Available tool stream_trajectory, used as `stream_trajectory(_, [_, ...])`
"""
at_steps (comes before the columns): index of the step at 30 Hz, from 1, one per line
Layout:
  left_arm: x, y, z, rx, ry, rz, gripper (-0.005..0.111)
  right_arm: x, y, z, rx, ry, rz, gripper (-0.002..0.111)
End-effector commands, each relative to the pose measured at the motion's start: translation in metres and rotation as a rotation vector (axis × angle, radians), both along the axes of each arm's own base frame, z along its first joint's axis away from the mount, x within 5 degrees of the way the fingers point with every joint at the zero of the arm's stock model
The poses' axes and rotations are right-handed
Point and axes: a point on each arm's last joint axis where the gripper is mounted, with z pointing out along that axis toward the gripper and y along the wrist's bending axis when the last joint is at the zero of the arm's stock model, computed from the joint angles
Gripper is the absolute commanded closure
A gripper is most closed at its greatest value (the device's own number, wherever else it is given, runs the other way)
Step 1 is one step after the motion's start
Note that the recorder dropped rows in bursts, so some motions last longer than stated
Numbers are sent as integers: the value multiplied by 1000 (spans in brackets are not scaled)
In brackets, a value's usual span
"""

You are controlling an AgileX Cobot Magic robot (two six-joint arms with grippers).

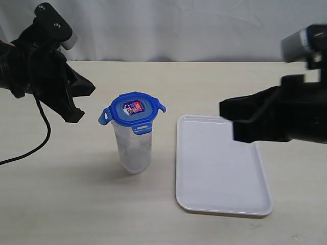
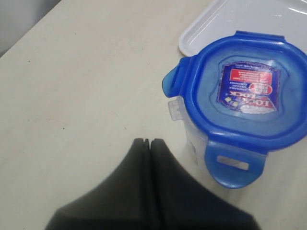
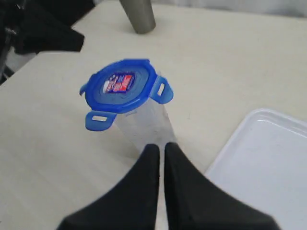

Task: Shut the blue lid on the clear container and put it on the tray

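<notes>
The clear container (image 1: 132, 148) stands upright on the table, left of the tray (image 1: 219, 168). The blue lid (image 1: 133, 111) rests on its mouth, sticker face up, with its tabs flared outward. My left gripper (image 1: 89, 89) hovers shut to the container's upper left, a short way off and holding nothing. My right gripper (image 1: 225, 109) hangs shut over the tray's far edge, pointing at the container. In the left wrist view the shut gripper (image 2: 149, 141) sits just beside the lid (image 2: 240, 91) and the container wall (image 2: 192, 139). In the right wrist view the gripper (image 3: 161, 146) faces the lid (image 3: 122, 86) and container (image 3: 146, 127).
The white tray (image 3: 268, 163) lies flat to the right of the container with nothing on it. A black cable (image 1: 36, 143) trails from the left arm across the table's left part.
</notes>
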Motion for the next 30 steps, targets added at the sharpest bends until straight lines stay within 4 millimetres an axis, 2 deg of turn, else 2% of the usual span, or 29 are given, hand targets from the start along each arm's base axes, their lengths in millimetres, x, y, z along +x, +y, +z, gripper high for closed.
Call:
stream_trajectory(1, [-2, -1, 2, -15, 5, 2, 107, 24, 18, -25, -8, 3, 79, 104])
stream_trajectory(6, [-2, -1, 2, -15, 5, 2, 107, 49, 27, -33, 148, 114, 271, 104])
stream_trajectory(10, [-2, -1, 2, -15, 7, 1, 107, 73, 29, -43, 186, 163, 268, 104])
stream_trajectory(15, [-2, -1, 2, -13, -2, 6, 107, 78, 45, -57, 190, 167, 289, 104])
stream_trajectory(17, [-2, -1, 2, -13, -2, 6, 107, 82, 49, -60, 187, 147, 246, 104])
stream_trajectory(21, [-3, -2, 1, -13, 10, -3, 107, 89, 48, -61, 172, 113, 158, 104])
stream_trajectory(30, [-3, -2, 2, -17, 11, -3, 107, 103, 49, -60, 133, 70, 139, 104])
